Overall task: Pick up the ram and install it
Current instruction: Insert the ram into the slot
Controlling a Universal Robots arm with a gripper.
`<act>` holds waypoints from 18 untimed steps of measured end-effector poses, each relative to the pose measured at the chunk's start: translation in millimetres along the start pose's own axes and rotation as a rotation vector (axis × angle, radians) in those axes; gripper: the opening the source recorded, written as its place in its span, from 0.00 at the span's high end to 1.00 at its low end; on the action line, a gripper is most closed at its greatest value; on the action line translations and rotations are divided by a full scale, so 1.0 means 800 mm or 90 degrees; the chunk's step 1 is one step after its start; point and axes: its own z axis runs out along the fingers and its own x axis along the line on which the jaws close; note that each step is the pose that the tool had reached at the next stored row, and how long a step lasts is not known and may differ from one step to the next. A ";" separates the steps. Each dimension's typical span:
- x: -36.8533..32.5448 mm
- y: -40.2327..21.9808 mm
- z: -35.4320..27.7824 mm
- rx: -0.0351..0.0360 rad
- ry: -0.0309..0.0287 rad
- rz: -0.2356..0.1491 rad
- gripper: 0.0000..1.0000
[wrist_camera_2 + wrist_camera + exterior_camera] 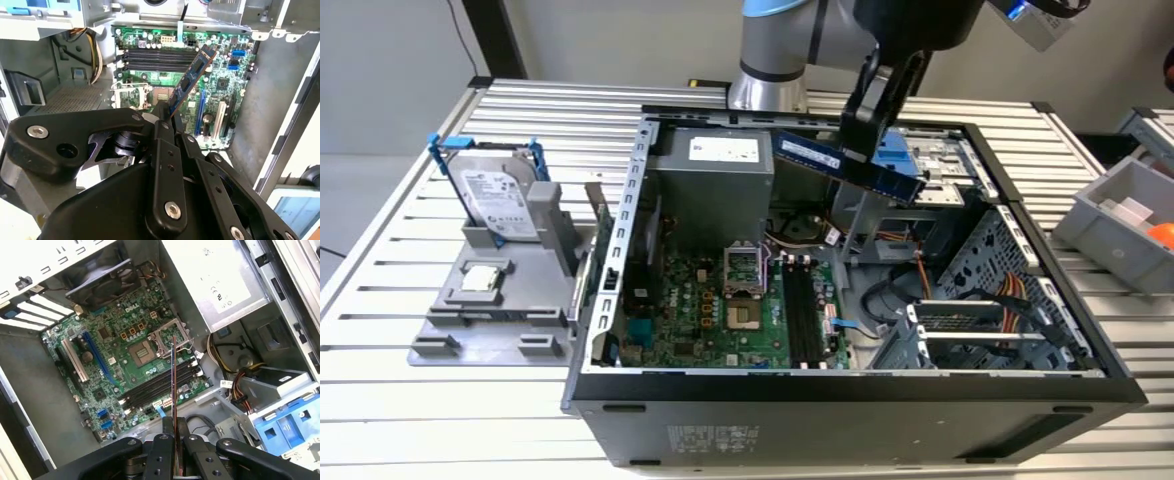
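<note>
**A:** Claw (863,150) status?
**B:** Black, clamped tight on the middle of the ram (810,152), a thin, long, narrow blue-green circuit-board stick with a row of small black chips.
**A:** Where does it sit?
**B:** Tilted in the air, jutting out from the claw. Below it are the open grey metal computer case (787,425), the green motherboard (694,320) and the long black slots (803,310), none touching it.

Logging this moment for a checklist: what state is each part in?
Ram: held above the case, tilted.
Gripper: shut on the ram.
Slots: all empty.
Socket: open, empty.
Case: side off.
Hard drive: upright in grey holder.
Processor: flat on holder.
</note>
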 end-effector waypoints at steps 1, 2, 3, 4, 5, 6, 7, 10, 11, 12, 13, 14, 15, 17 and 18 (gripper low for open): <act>0.0000 0.0000 0.0000 -0.0001 -0.0002 0.007 1.00; 0.0000 0.0000 0.0000 -0.0003 -0.0004 0.013 1.00; 0.0000 0.0000 0.0000 -0.0004 -0.0005 0.019 1.00; 0.0000 0.0000 0.0000 -0.0005 -0.0006 0.026 1.00; 0.0000 0.0000 0.0000 -0.0007 -0.0008 0.032 1.00; 0.0000 0.0000 0.0001 -0.0008 -0.0010 0.038 1.00; 0.0000 0.0000 0.0000 -0.0009 -0.0011 0.044 1.00; 0.0000 0.0000 0.0001 -0.0013 -0.0016 0.062 1.00; 0.0000 0.0000 0.0000 -0.0014 -0.0017 0.068 1.00; 0.0000 0.0000 0.0001 -0.0015 -0.0020 0.075 1.00; 0.0000 0.0000 0.0000 -0.0017 -0.0021 0.080 1.00; 0.0000 0.0000 0.0000 -0.0018 -0.0021 0.086 1.00; 0.0000 0.0000 0.0000 -0.0019 -0.0023 0.092 1.00; 0.0000 0.0000 0.0000 -0.0021 -0.0026 0.103 1.00; 0.0000 0.0000 0.0000 -0.0022 -0.0028 0.110 1.00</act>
